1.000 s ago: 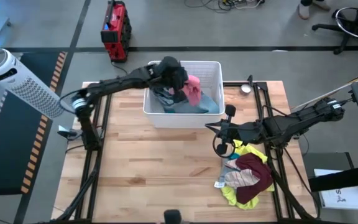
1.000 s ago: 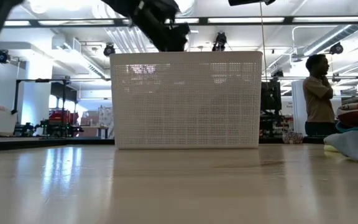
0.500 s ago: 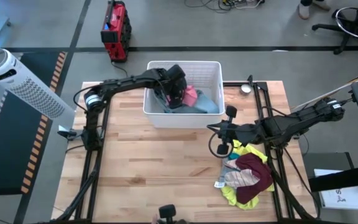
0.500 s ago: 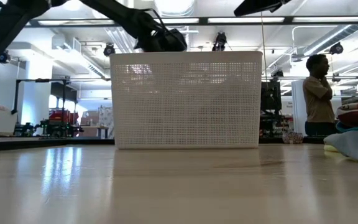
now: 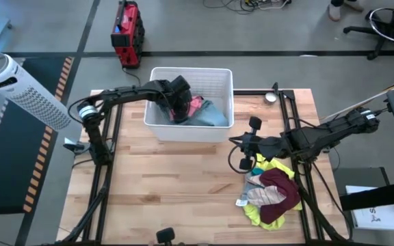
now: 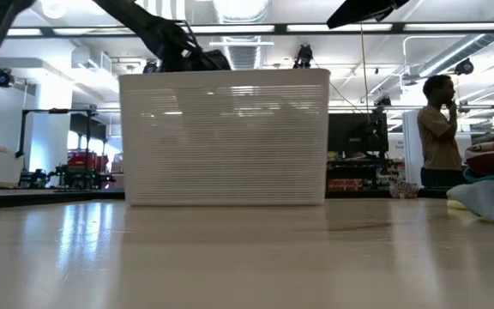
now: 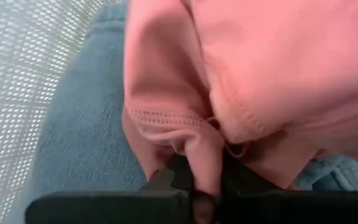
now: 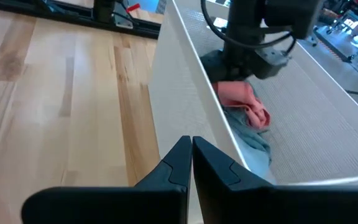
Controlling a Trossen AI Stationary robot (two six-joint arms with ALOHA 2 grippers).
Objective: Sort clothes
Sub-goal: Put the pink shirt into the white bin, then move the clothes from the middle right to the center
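Left pincer (image 7: pixel 205 186) pinches pink garment (image 7: pixel 260 74).

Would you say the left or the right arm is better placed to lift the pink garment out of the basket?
Left: the left gripper is inside the basket, shut on the pink garment. The right gripper waits outside.

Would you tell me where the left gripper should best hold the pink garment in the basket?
Probably at the bunched hem fold, coming from above into the open basket. The pink garment lies crumpled on the blue one, so its raised fold is free to pinch; the left gripper is shut on that fold.
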